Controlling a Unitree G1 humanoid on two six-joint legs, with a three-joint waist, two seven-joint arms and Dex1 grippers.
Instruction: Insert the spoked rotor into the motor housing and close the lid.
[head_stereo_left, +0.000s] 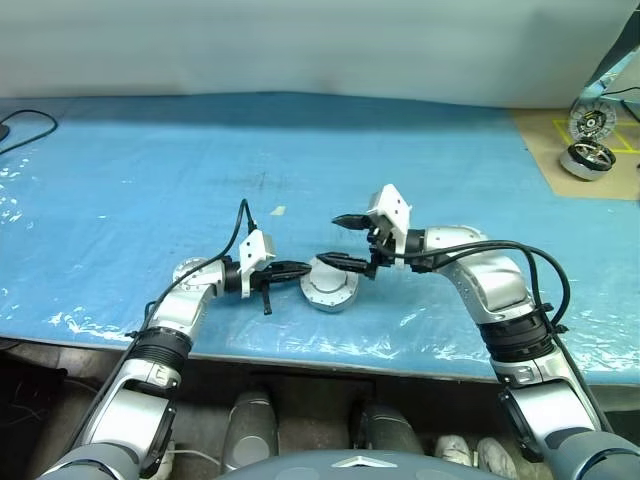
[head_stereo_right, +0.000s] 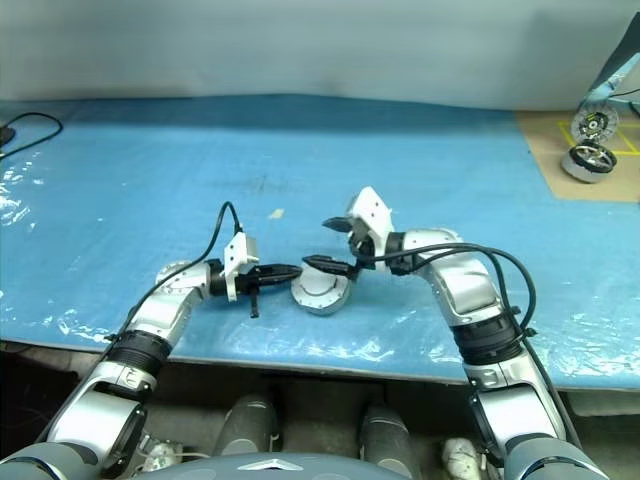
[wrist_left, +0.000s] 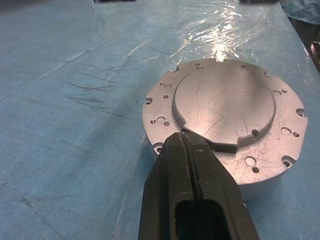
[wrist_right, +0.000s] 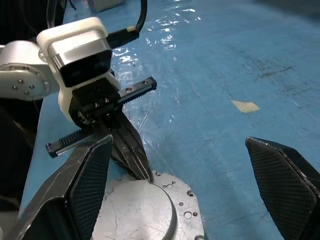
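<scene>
Lid on, claws at the motor

On the left, the left claw (head_stereo_left: 290, 269) is pressed together, its tips touching the edge of the lid (wrist_left: 225, 107), likely to steady it. The lid, plain side up, sits on the motor housing (head_stereo_left: 330, 290) in the middle of the near edge. The spoked rotor is probably inside, hidden. The right claw (head_stereo_left: 345, 240) hangs spread wide just above, holding nothing. Blue sheet covers the worktop (head_stereo_left: 300, 150); two other wheel-like motors (head_stereo_left: 588, 160) sit far right.
</scene>
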